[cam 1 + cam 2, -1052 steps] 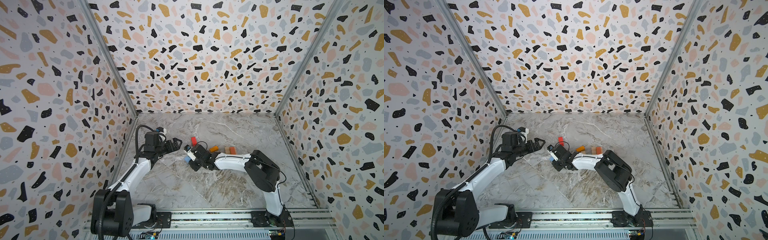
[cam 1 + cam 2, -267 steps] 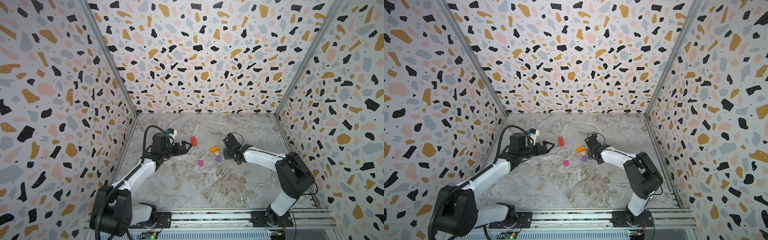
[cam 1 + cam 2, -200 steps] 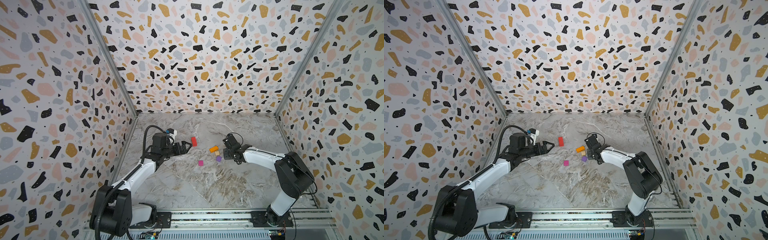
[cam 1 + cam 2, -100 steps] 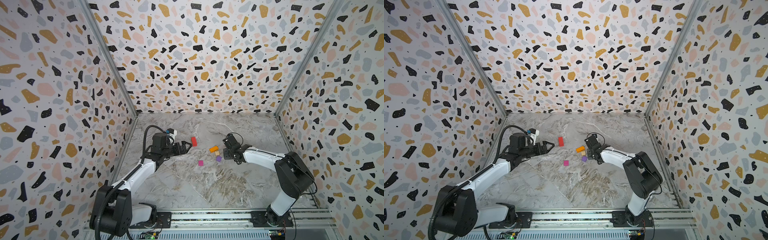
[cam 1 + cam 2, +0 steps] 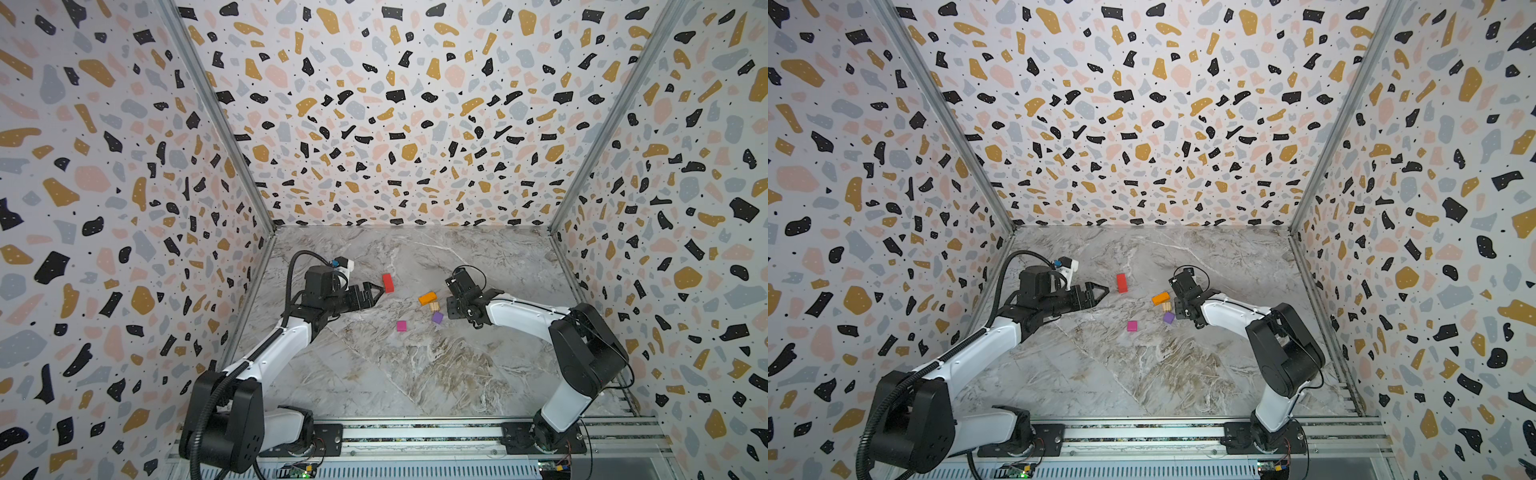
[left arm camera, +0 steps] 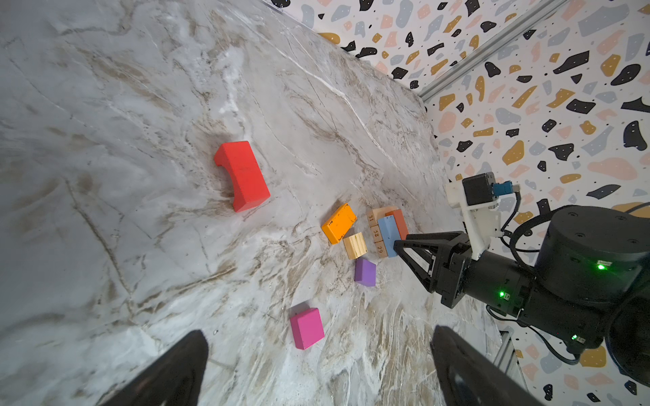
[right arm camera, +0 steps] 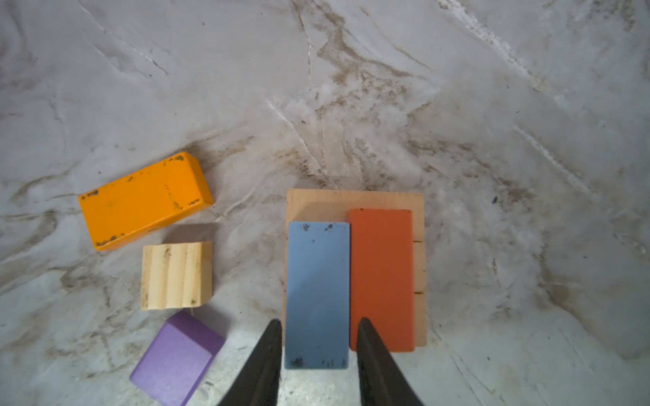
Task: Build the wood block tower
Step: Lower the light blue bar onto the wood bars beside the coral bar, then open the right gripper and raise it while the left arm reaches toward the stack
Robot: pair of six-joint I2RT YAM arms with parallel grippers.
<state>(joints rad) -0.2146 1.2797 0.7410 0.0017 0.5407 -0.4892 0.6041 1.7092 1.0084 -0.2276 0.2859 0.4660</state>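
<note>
A: So, where does the tower stand?

B: Right under the right end effector. A blue block and a rust-red block lie side by side on tan bars. The jaws straddle the blue block's width at its near end. They are opening, releasing it.

A: Next piece?

B: Likely the orange block, just beside the tower, its long axis skewed to the blue one's. The right end effector is nearer. The left end effector gapes empty near the red arch.
</note>
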